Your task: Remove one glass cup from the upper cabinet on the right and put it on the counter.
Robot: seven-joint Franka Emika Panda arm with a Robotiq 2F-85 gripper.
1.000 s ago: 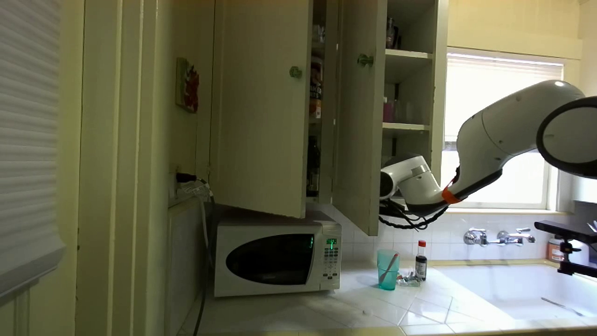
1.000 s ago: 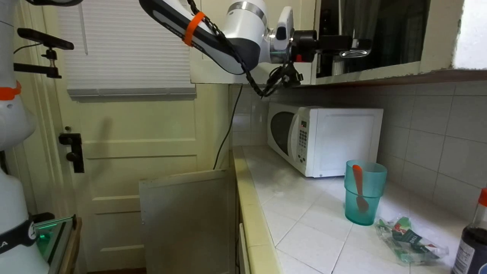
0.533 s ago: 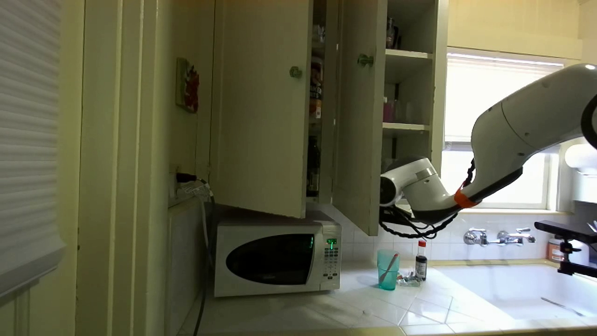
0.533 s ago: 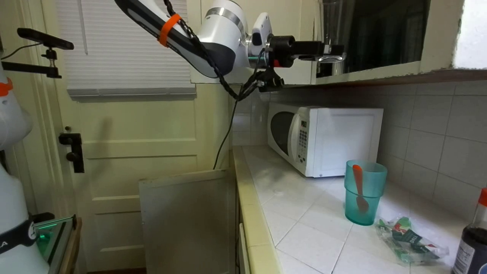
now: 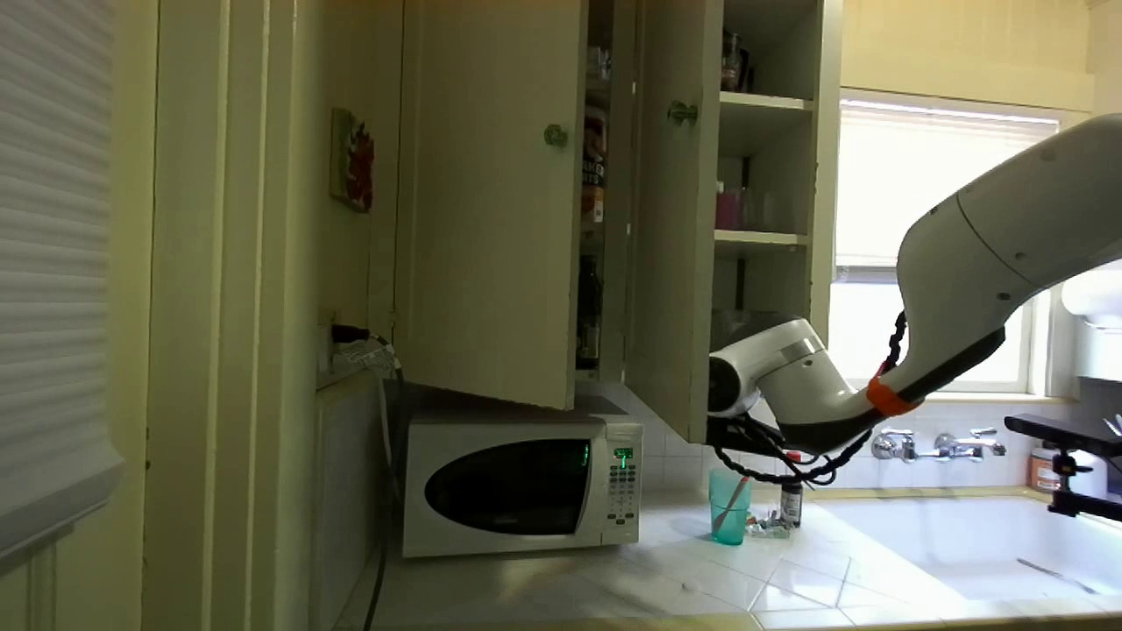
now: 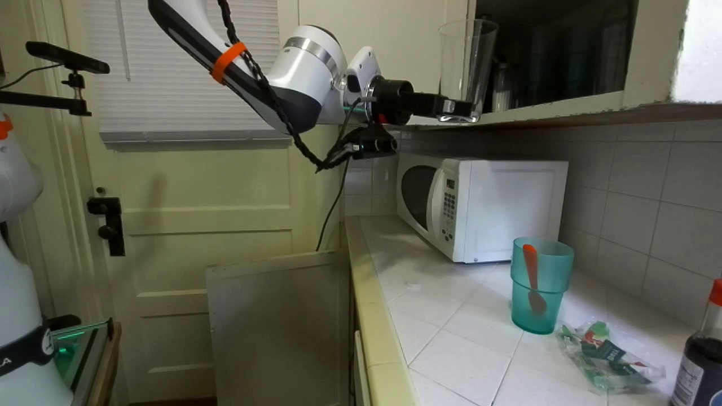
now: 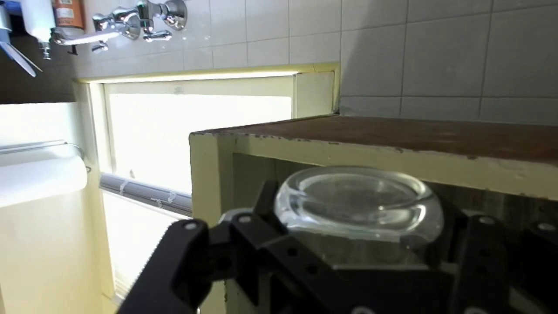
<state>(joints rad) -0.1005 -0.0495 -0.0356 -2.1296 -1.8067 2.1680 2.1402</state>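
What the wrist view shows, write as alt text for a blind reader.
The tool grips a clear glass cup near its base, in front of the upper cabinet. The picture is upside down, with a bright window and chrome tap at left.

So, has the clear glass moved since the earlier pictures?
Yes. In an exterior view, the clear glass has moved down and toward the picture's left, judged against the microwave.

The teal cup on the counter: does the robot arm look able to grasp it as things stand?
Probably not yet: the tool holds the clear glass tumbler near its base, so it likely has no free grip for the teal cup, lower on the counter.
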